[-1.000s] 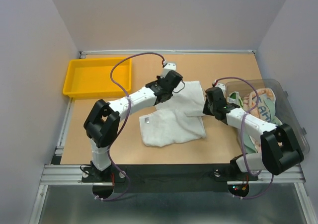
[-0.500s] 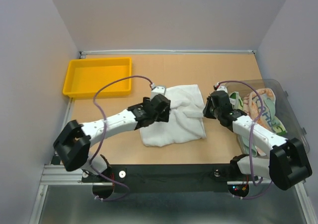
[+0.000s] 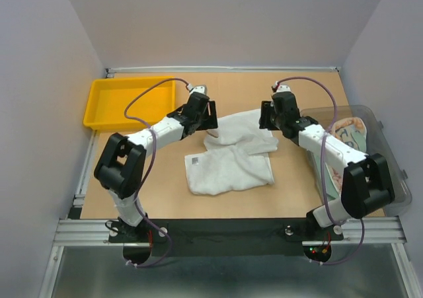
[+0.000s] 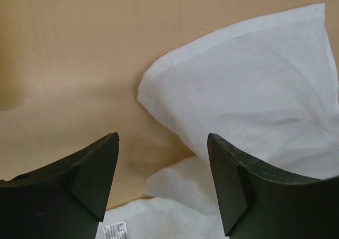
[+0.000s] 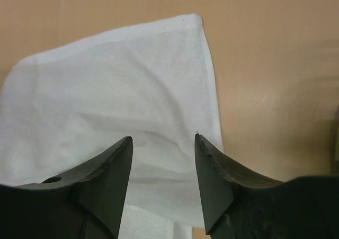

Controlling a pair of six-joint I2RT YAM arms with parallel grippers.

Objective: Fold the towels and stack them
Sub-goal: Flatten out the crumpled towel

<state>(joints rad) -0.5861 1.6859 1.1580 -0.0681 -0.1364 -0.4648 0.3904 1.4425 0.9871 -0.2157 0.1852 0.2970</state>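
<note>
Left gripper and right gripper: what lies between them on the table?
The far part of the white towel lies between the left gripper and the right gripper, which both stand open. The top external view shows it best.

One white towel (image 3: pixel 231 162) on one table (image 3: pixel 264 90), between two robot arms: the left arm (image 3: pixel 158 131) and the right arm (image 3: pixel 318 139). One yellow tray (image 3: pixel 122 103). One clear plastic bin (image 3: pixel 388 154), one letter-print towel (image 3: pixel 349 131) visible inside; any others cannot be counted.
</note>
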